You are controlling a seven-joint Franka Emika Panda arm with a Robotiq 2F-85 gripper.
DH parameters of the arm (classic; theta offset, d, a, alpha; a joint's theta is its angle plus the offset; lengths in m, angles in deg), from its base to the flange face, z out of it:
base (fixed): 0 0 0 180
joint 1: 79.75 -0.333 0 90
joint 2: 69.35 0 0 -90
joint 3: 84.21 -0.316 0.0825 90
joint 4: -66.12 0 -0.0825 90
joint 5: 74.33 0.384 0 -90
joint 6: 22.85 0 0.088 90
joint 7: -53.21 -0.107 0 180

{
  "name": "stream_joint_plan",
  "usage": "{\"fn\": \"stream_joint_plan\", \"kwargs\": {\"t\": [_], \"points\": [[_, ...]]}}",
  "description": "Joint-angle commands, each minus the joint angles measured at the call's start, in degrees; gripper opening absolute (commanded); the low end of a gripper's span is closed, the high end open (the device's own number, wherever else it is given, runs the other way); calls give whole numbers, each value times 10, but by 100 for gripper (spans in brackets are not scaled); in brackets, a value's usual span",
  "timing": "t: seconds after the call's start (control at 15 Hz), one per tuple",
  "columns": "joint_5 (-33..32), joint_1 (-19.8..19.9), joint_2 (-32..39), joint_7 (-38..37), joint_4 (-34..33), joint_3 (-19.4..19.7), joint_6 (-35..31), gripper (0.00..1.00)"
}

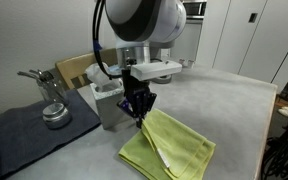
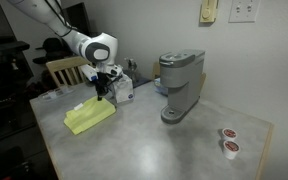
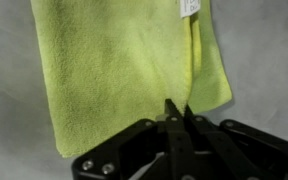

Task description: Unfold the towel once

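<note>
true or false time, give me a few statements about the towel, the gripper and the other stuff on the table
1. The gripper is shut on an edge of the towel. True.
2. The towel lies on the dark grey mat. False: it lies on the bare table, apart from the mat.
3. A coffee maker stands upright on the table. True.
4. The towel's tag is black. False: it is white.
</note>
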Motion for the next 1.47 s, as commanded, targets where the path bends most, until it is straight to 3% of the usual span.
{"fn": "stream_joint_plan", "kwargs": {"t": [0.0, 0.8, 1.4], "points": [[66, 58, -25, 124, 46, -43, -14, 1], [229, 157, -42, 367, 99, -89, 10, 1], [308, 183, -103, 491, 159, -56, 86, 1]]}}
